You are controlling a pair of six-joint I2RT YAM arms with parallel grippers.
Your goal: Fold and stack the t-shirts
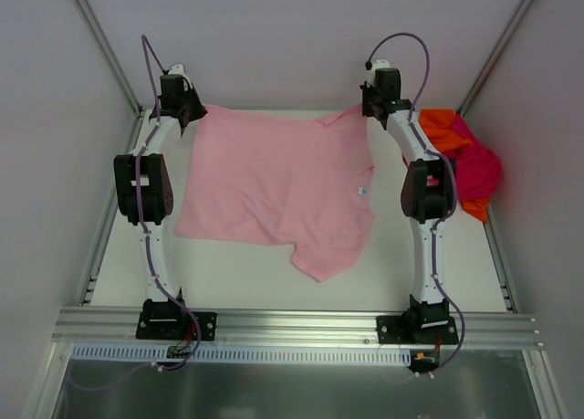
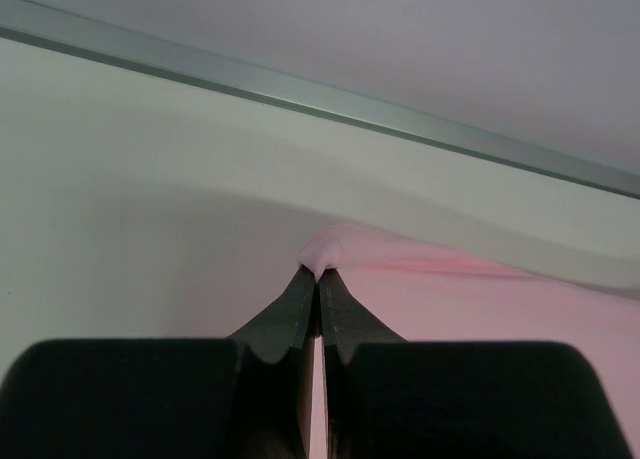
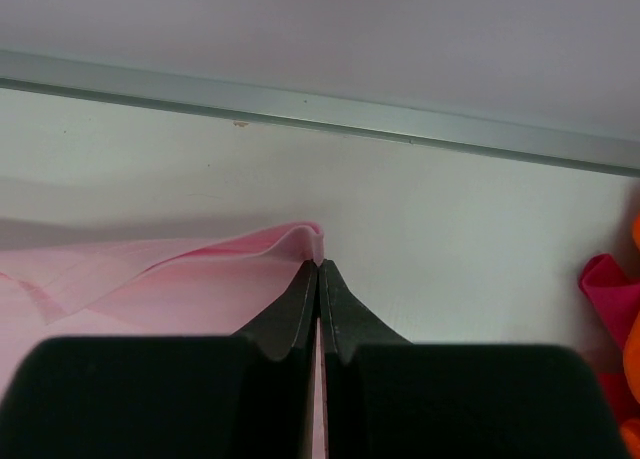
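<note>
White tabletop (image 1: 237,282) fills the cell, boxed in by pale walls, with a metal rail (image 3: 300,109) along the far edge. At the far left, the left gripper (image 2: 318,272) is pinched fully closed on a corner of the pink shirt (image 1: 274,186). A small nub of pink cloth bulges just past its fingertips. The pink shirt lies spread mostly flat across the middle of the table between the two arms. Its far edge runs from one gripper to the other, one sleeve points toward the near edge, and a small white label shows near its right side. At the far right corner of that shirt, the right gripper (image 3: 318,267) is likewise closed tight on the cloth, with a fold of pink rising at its tips. Right of the right arm, by the side wall, the orange shirt (image 1: 441,131) and the magenta shirt (image 1: 481,168) lie crumpled together in one heap, touching each other. The arm stands between them and the pink shirt.
</note>
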